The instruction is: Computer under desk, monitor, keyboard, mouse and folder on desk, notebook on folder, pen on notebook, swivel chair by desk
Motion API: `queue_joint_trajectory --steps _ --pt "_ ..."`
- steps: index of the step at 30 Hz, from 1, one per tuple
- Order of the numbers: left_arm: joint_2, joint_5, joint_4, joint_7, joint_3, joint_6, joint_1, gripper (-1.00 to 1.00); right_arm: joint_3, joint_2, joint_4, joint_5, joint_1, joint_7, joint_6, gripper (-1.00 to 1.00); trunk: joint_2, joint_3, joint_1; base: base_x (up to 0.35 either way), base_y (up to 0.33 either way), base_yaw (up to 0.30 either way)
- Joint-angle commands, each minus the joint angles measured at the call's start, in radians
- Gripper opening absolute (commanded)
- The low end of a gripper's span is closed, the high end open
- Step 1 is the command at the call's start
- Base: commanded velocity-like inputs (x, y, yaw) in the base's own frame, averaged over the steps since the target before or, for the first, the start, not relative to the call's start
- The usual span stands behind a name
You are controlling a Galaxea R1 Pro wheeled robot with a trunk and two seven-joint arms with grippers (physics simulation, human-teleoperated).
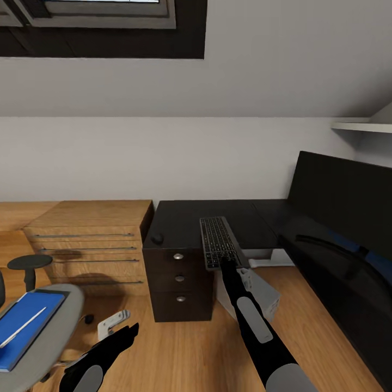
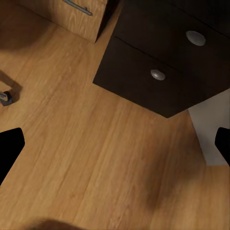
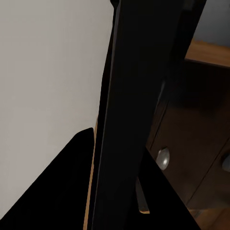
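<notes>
Two tools are at work, and the right tool matters now: it pinches the near end of the keyboard, whose far part lies over the dark table above the drawer unit. In the right wrist view the fingers close on either side of the keyboard's thin dark edge. The left tool hangs low over the wooden floor, its fingertips spread wide apart and gripping nothing.

The mouse sits on the table near its left front corner, apart from the keyboard. The monitor stands on the right wing of the table. The folder lies on the swivel chair with the pen on top; the light computer shows below the table behind the right arm.

To finish this step well, I judge the keyboard should be slid further onto the table, so no part overhangs the front edge, and set flat near the monitor before the tool lets go. Room should stay beside it for the mouse.

No brand, label or legible writing can be read anywhere; the key legends are too small.
</notes>
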Motion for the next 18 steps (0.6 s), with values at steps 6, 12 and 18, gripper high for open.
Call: queue_joint_trajectory --steps 6,12,18 --pt "-0.004 0.007 0.0 0.008 -0.003 0.001 -0.001 1.0 0.002 0.0 0.0 -0.012 0.0 0.005 -0.006 -1.0 -0.001 -0.001 0.0 0.074 0.024 0.0" --pt "-0.004 0.006 0.0 0.009 -0.024 0.001 -0.001 1.0 0.001 0.0 0.003 -0.012 0.0 0.005 -0.006 -1.0 -0.001 -0.001 0.0 0.133 0.06 0.0" --pt "-0.004 0.005 0.0 0.01 -0.044 0.001 -0.001 1.0 0.001 0.0 0.014 -0.013 -0.001 0.005 -0.005 -1.0 -0.001 -0.001 0.0 0.063 0.031 0.0"
